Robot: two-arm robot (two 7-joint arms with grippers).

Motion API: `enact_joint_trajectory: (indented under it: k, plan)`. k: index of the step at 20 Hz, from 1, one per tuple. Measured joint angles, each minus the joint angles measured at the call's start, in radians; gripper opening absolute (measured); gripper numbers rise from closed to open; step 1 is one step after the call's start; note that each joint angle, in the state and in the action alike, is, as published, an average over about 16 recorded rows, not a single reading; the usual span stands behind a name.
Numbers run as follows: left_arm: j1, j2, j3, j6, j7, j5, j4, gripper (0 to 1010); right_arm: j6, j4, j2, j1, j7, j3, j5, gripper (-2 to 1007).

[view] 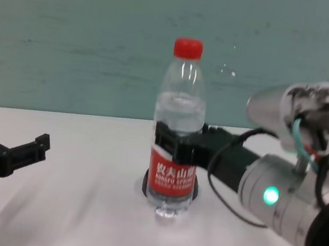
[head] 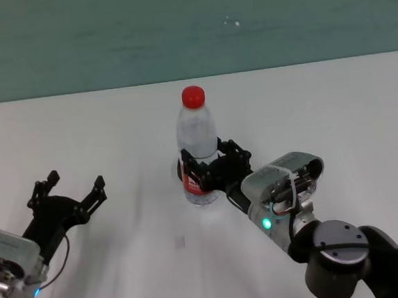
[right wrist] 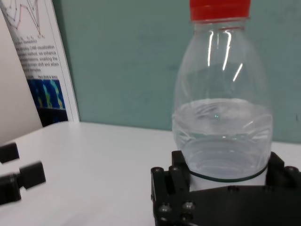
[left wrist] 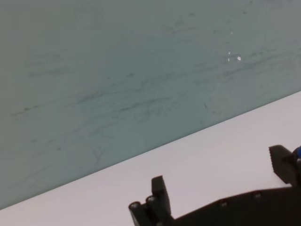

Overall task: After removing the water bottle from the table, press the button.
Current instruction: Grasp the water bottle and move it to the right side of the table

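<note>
The water bottle, clear with a red cap and a red-and-white label, stands upright at the middle of the white table. My right gripper is shut on it at the top of the label, one finger on each side; this also shows in the chest view and the right wrist view. A dark round rim shows low behind the bottle; the button's blue dome is hidden. My left gripper is open and empty, far to the bottle's left.
A teal wall runs along the table's far edge. A poster leans at the side in the right wrist view. The left gripper's fingers show far off there.
</note>
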Motion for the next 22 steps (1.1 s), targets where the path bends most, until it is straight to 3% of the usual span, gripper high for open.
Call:
enact_joint_trajectory:
  k: [4, 9, 16, 22]
  plan:
    - [0.000, 0.000, 0.000, 0.000, 0.000, 0.000, 0.000, 1003, 0.002, -0.049, 0.017, -0.013, -0.007, 0.013, -0.004, 681]
    - [0.000, 0.000, 0.000, 0.000, 0.000, 0.000, 0.000, 1003, 0.006, -0.124, 0.044, -0.047, -0.027, 0.047, -0.012, 681]
    - [0.000, 0.000, 0.000, 0.000, 0.000, 0.000, 0.000, 1003, 0.010, -0.228, 0.076, -0.121, -0.065, 0.125, -0.027, 681]
    - [0.000, 0.000, 0.000, 0.000, 0.000, 0.000, 0.000, 1003, 0.012, -0.286, 0.093, -0.186, -0.085, 0.200, -0.033, 681]
